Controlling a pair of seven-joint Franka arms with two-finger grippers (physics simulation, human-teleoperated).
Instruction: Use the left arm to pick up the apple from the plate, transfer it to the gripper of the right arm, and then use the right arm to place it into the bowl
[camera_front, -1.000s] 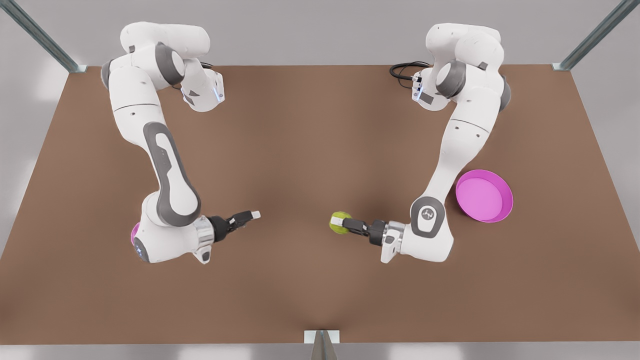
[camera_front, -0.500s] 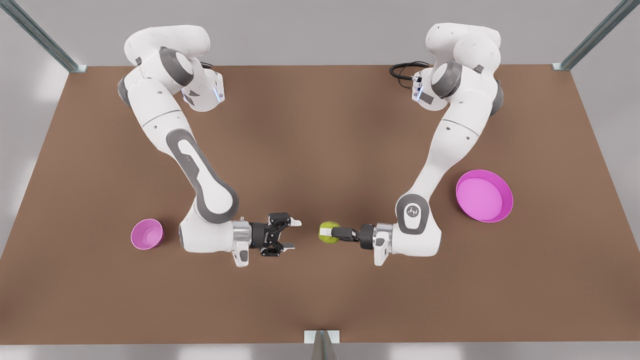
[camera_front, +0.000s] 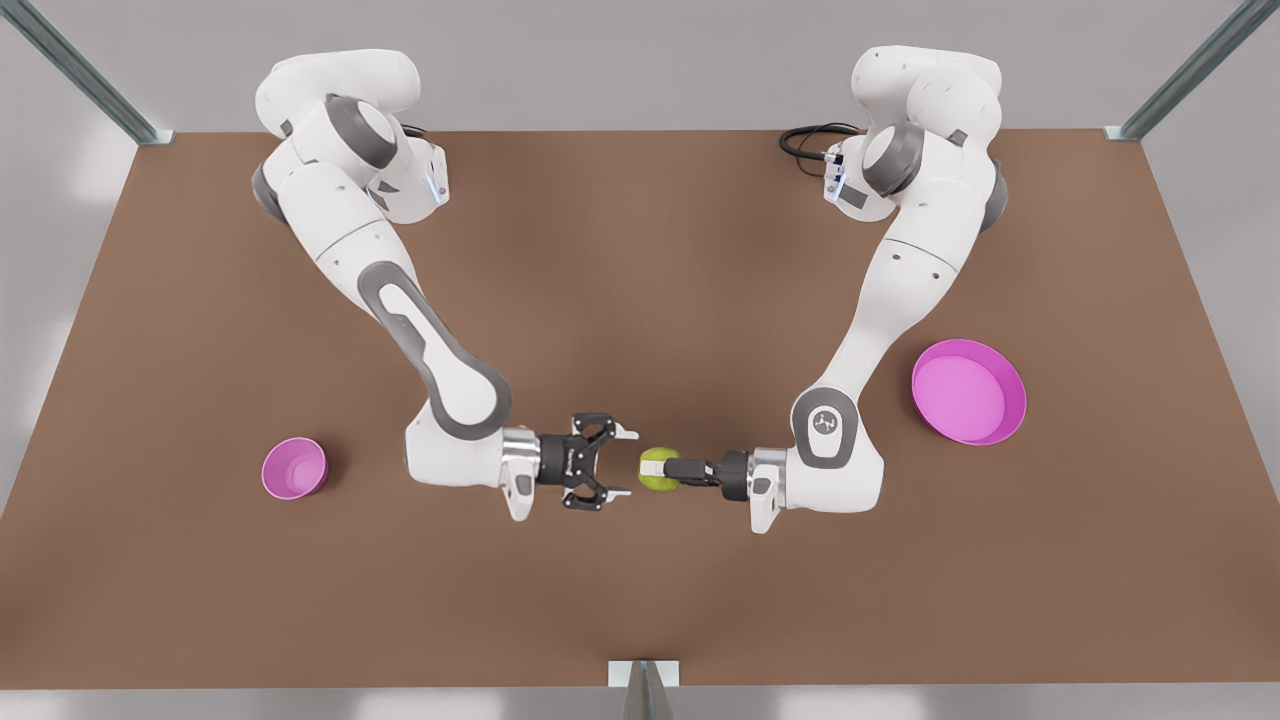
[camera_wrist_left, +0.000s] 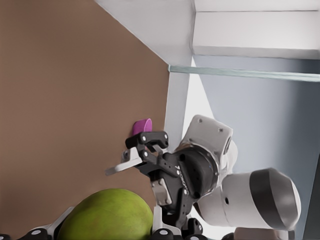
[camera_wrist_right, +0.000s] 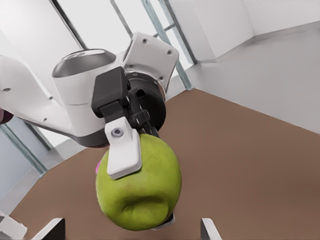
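Apple (camera_front: 657, 469) held above mid-table, clenched in left gripper (camera_front: 668, 468) on the front view's right. Right gripper (camera_front: 622, 464) just beside apple, fingers (camera_wrist_right: 124, 150) spread wide, not touching it. Bowl (camera_front: 294, 468) near the front view's left; plate (camera_front: 968, 391) well apart at right.

Brown table (camera_front: 640, 260) spans the front view. Small magenta bowl (camera_front: 294, 468) sits at lower left; wider magenta plate (camera_front: 968, 391) at right of centre. Black cable (camera_front: 805, 139) coils near top edge.
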